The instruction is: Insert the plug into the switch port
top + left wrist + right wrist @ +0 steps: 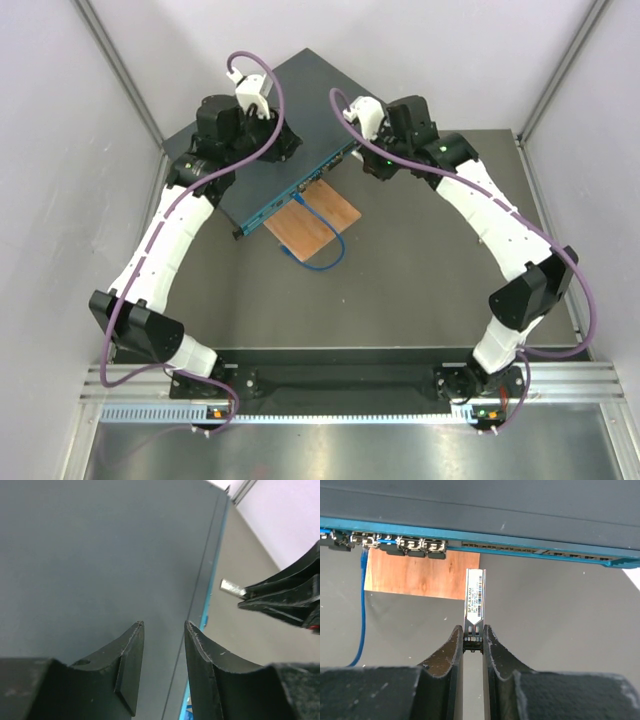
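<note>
Your right gripper (pixel 472 629) is clenched on the rear end of the SFP plug (pixel 475 597). The plug stands clear of the table, pointing at 12 o'clock towards the port face (pixel 520 547) of the switch (pixel 495 505), near it but not touching. Only the tail is pinched, so most of the body sticks out unsupported. If the tip catches the metal between openings, it will likely pivot or slide back in the pads.

Alignment is the main risk. The openings straight ahead look slim and the bulkier cages sit towards 10 o'clock. I cannot tell which one takes this plug, or whether its label side faces the right way. Pushing into the wrong slot or inverted would jam it.

In its wrist view your left gripper (pixel 164 625) is released, with nothing between the fingers, poised over the switch's top panel near the front edge. If it isn't pressing down, the switch may skid away towards 12 o'clock under your push.

A blue cable (pixel 362 610) hangs at 9 o'clock beside the wooden board (pixel 420 575), so shifting left could snag it.
</note>
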